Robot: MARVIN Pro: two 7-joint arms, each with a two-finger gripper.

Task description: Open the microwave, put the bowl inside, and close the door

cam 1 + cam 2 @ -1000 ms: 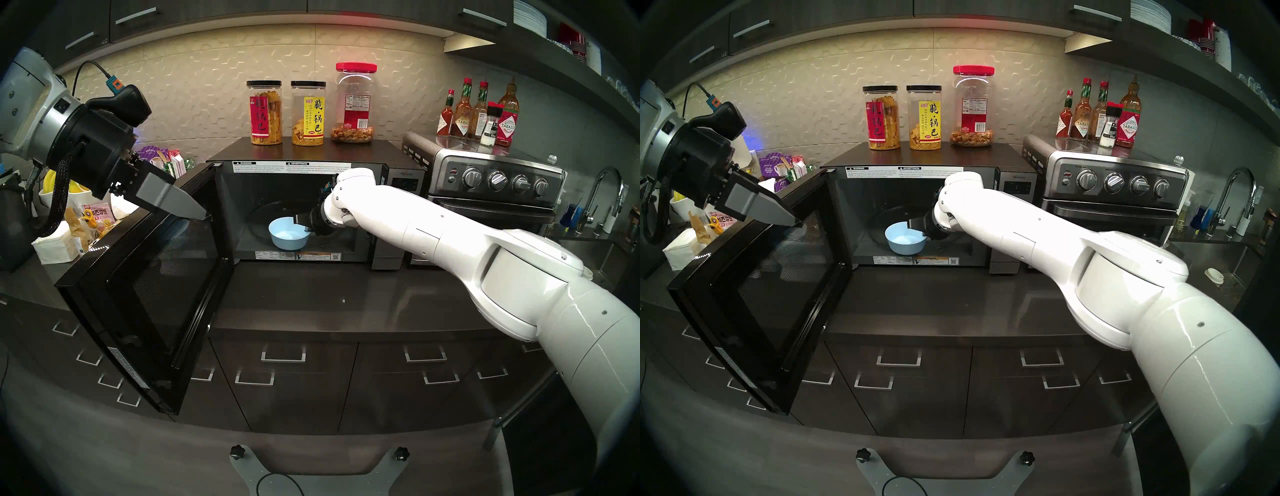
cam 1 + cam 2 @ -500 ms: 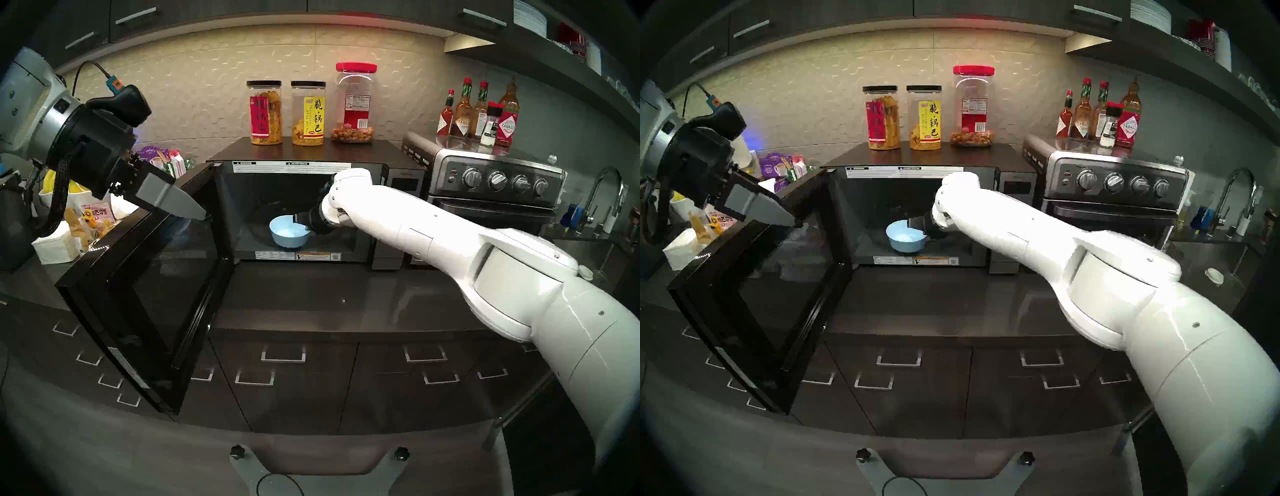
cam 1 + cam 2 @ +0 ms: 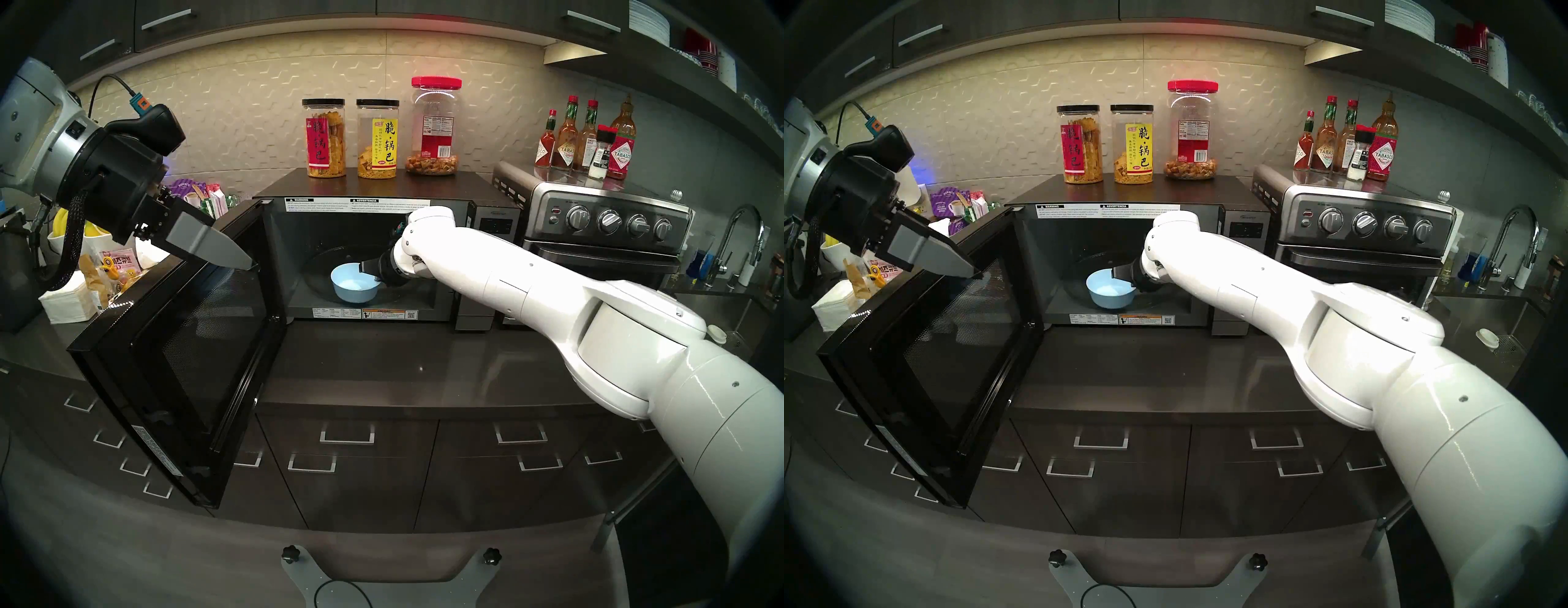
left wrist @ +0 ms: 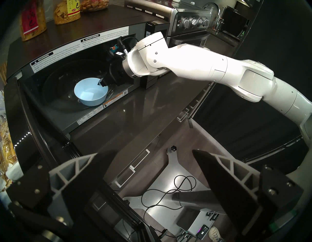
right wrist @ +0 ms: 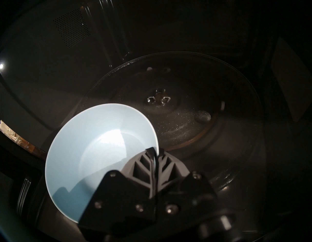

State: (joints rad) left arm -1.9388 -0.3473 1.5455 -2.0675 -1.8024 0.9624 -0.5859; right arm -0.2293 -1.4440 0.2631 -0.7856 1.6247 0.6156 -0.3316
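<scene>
The black microwave [image 3: 292, 182] stands on the counter with its door [image 3: 191, 352] swung wide open to the left. Inside, the light-blue bowl [image 3: 352, 286] sits low over the front of the glass turntable [image 5: 185, 109]. I cannot tell whether it rests on the glass. My right gripper [image 3: 365, 268] reaches into the cavity and is shut on the bowl's right rim. In the right wrist view the fingers pinch that rim at the gripper [image 5: 156, 150], with the bowl [image 5: 94, 152] to their left. My left gripper [image 4: 146, 152] is open and empty, hovering by the door's top edge.
Three snack jars [image 3: 377, 140] stand on the microwave's top. A steel toaster oven [image 3: 602, 229] with sauce bottles [image 3: 585, 140] on it sits to the right, and a sink tap [image 3: 738, 237] beyond. Snack packets and napkins [image 3: 68, 301] crowd the counter behind the door.
My right arm has pushed slightly further in, carrying the bowl a little deeper into the microwave. The left arm and the door have not moved.
</scene>
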